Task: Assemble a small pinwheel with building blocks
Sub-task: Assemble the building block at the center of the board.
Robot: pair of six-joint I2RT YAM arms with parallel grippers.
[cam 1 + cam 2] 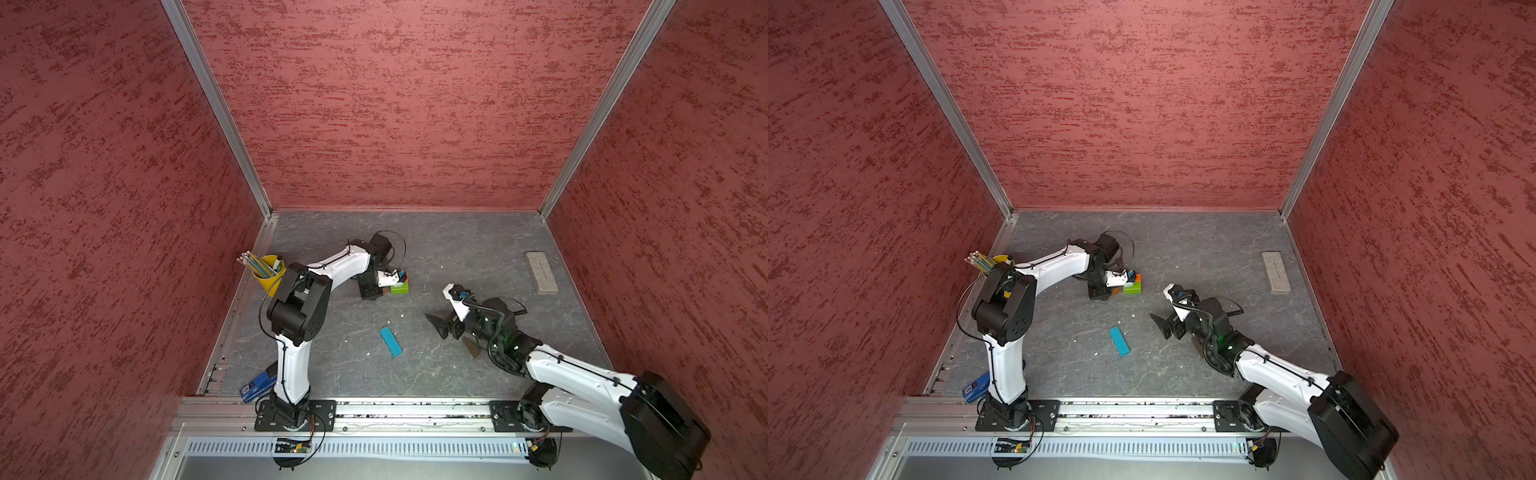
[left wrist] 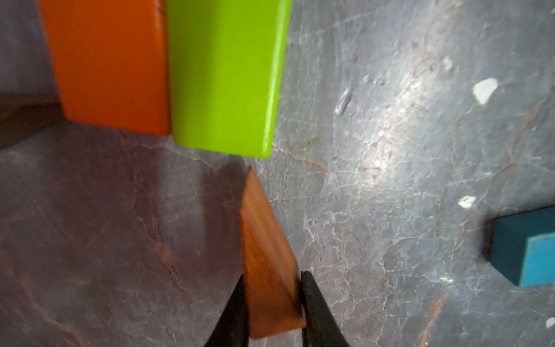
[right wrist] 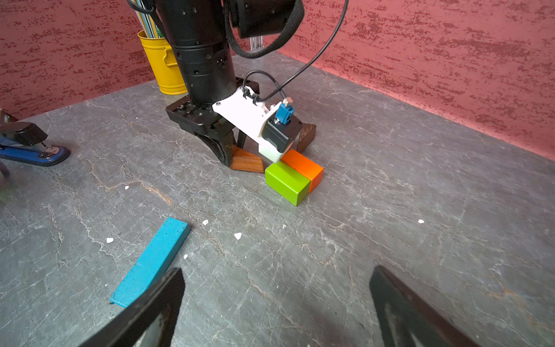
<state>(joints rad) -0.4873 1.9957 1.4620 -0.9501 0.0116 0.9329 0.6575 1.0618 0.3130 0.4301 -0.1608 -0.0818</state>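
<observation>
On the grey tabletop [image 3: 390, 210] a green block [image 3: 286, 183] touches an orange block [image 3: 303, 169] just past the left fingers [image 3: 220, 148]. A blue bar [image 3: 151, 261] lies beside the right fingers [image 3: 156, 303], perhaps a brown wedge [image 1: 472, 349] behind them.

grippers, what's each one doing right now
Left gripper: closed on the orange-brown wedge, by the green block.
Right gripper: open, nothing between its jaws.

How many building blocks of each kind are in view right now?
Orange block: 1
Lime-green block: 1
Blue bar: 1
Triangular wedges: 3 (orange-brown wedge in the left gripper, dark brown wedge beside the orange block, brown wedge under the right arm)
Total: 6; no fourth wedge shows.
</observation>
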